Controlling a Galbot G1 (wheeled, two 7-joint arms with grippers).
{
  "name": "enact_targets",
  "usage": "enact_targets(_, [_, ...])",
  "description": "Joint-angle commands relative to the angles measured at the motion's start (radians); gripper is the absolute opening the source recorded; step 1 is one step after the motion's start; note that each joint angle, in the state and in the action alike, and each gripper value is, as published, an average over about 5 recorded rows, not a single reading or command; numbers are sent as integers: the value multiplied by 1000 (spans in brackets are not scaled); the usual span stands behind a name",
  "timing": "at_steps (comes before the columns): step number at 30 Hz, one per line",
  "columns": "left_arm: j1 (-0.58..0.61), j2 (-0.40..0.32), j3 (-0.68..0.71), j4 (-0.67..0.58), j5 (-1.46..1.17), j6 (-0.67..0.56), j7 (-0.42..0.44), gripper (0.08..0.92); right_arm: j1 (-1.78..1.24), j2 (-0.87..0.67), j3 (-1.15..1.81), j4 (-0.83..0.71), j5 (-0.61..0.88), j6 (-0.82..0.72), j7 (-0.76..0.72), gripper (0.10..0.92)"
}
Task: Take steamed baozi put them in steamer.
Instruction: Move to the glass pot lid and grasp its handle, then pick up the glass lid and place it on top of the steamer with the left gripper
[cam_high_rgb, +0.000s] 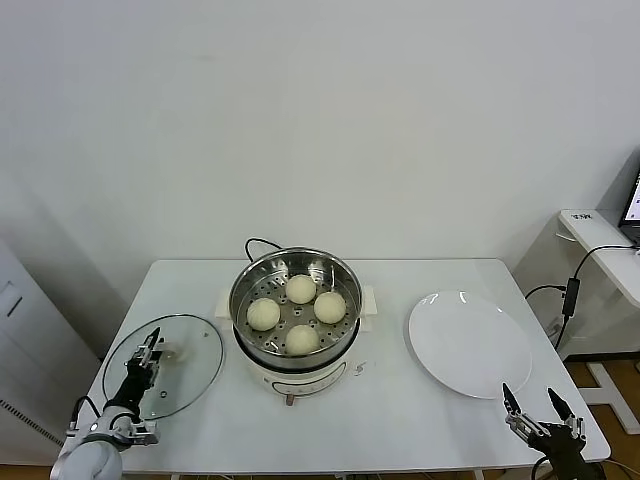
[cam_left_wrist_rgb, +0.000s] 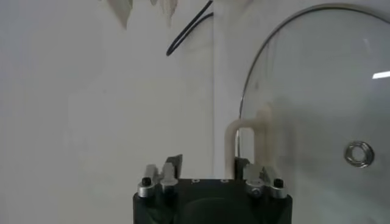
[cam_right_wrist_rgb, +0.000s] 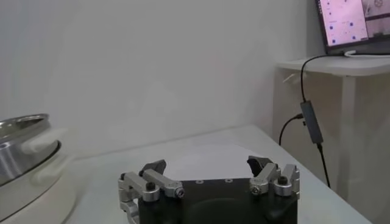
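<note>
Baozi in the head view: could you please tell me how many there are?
4, all on the tray inside the steamer: rear, left, right, front. None seems hidden.

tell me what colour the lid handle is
White, or slightly creamy: the glass lid's handle shows best in the left wrist view.

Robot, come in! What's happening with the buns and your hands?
Left gripper at the glass lid handle. Right gripper open, idle near the plate. Four baozi in the steamer. Nothing in the way.
</note>
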Motion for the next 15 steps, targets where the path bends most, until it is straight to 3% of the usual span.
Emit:
enact_targets(1, [27,20,26,-73,-143,28,-18,377,1,1,-3,2,-5,0,-1,823])
enact_targets(6, [59,68,10,-155,-211,42,18,230,7,-7,-6,13,0,-7,-1,823])
enact_targets(9, [78,140,-4,-221,-316,97,69,149,11,-19,-10,19,1,-21,0,823])
enact_targets(15, [98,322,7,-398,-596,295,208,113,28,-50,-31,12,2,-38,-37,823])
